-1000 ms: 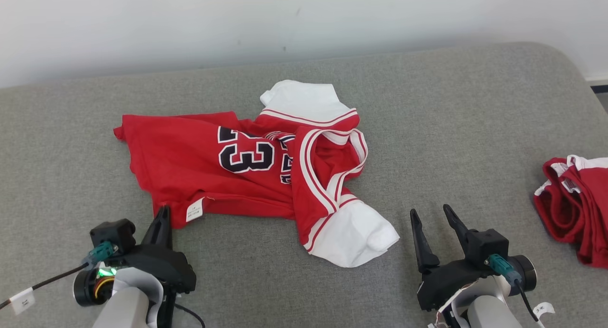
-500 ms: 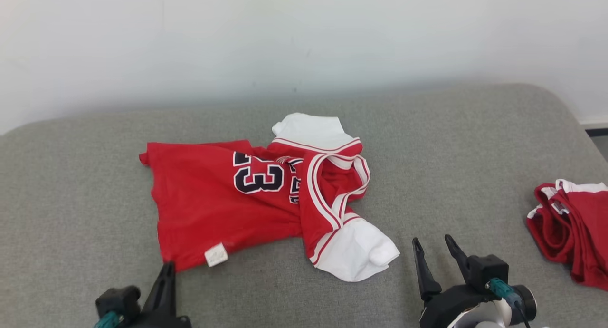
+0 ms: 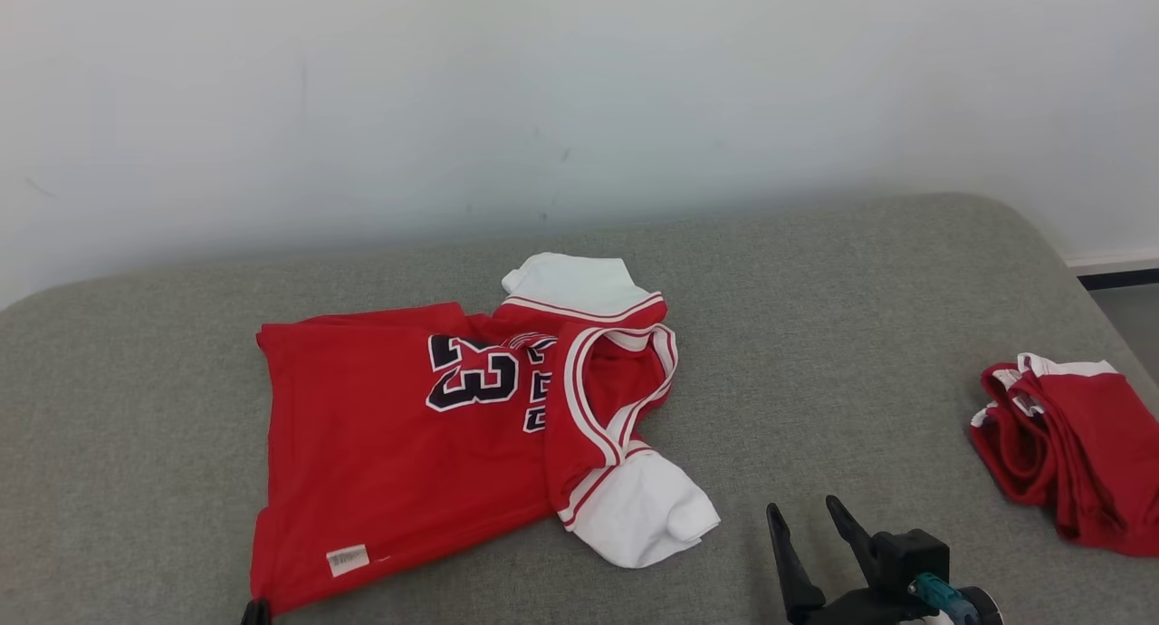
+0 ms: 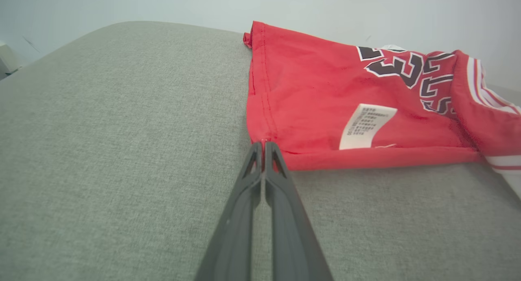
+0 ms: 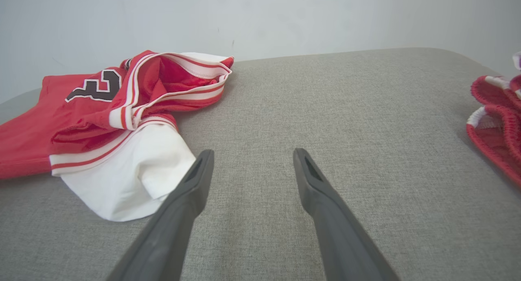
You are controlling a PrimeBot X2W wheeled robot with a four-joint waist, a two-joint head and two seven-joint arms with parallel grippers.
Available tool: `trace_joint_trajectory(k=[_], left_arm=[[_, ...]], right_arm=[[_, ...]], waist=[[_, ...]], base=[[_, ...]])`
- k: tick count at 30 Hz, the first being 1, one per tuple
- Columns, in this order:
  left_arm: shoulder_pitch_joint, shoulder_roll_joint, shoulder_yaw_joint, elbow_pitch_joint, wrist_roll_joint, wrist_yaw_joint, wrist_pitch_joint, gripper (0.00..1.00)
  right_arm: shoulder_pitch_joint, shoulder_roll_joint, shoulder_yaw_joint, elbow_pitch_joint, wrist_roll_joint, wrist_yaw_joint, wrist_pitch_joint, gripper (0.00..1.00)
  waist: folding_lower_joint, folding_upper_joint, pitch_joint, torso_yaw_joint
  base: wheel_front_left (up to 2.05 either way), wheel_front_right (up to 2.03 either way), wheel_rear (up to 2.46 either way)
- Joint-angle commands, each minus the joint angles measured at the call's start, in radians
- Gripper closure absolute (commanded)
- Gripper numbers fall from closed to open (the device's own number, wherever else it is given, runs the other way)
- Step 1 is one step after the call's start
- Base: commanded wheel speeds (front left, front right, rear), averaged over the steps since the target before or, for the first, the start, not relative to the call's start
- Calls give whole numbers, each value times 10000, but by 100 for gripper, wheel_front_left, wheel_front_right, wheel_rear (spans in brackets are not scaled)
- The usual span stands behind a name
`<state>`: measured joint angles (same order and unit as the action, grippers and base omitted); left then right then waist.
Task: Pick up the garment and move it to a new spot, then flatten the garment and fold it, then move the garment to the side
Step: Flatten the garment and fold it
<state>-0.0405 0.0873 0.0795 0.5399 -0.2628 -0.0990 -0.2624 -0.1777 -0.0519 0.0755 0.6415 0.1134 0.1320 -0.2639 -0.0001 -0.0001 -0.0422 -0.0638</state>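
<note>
Garment (image 3: 389, 453): red jersey, number 23, lying on the grey cushion (image 3: 860, 335), left of centre. Long axis runs left to right, with the hem to the left and the collar and white sleeves to the right. Body is spread fairly flat; collar end is bunched and folded over.

Left gripper (image 4: 263, 144): fingers pressed together, pinching the near-left hem corner. White label (image 4: 366, 126) just right of the tips. In the head view it is mostly cut off by the bottom edge.

Right gripper (image 3: 801, 505): fingers apart and holding nothing. It sits just right of the near white sleeve (image 5: 130, 179), not touching it.

Digits partly hidden under the fold. Second red garment (image 3: 1059, 453) far right, folded in layers, cut by the frame edge.
</note>
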Motion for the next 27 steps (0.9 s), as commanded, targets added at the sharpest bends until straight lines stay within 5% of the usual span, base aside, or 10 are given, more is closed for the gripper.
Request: trace_joint_trajectory(k=[1,2,3,4,16,27], left_arm=[[217,-43,161,39,139,64,-33,76],[257,-60,247,51,224,127,-33,51],[327,-106,308,20,322,202,-33,7],[392,-150,392,-65,411,288,-33,0],[633,-380,-45,-642,494,408,-33,0],[600,-371,-983,-604,254,522,-33,0]], right_arm=[[118,21,83,-11,85,-26,4,0],[128,21,186,-18,122,-26,3,0],[131,24,331,-32,182,-26,3,0],[115,26,499,-53,211,-26,3,0],[-844,16,3435,-19,1634,-26,5,0],[-1779,22,4307,1385,2087,-26,16,0]], waist=[[1,1,-30,-52],[1,1,-27,-64],[1,1,-22,-70],[1,1,-10,-69],[1,1,228,853],[1,1,415,2138]], base=[[0,0,0],[0,0,0],[0,0,0],[0,0,0],[0,0,0],[0,0,0]])
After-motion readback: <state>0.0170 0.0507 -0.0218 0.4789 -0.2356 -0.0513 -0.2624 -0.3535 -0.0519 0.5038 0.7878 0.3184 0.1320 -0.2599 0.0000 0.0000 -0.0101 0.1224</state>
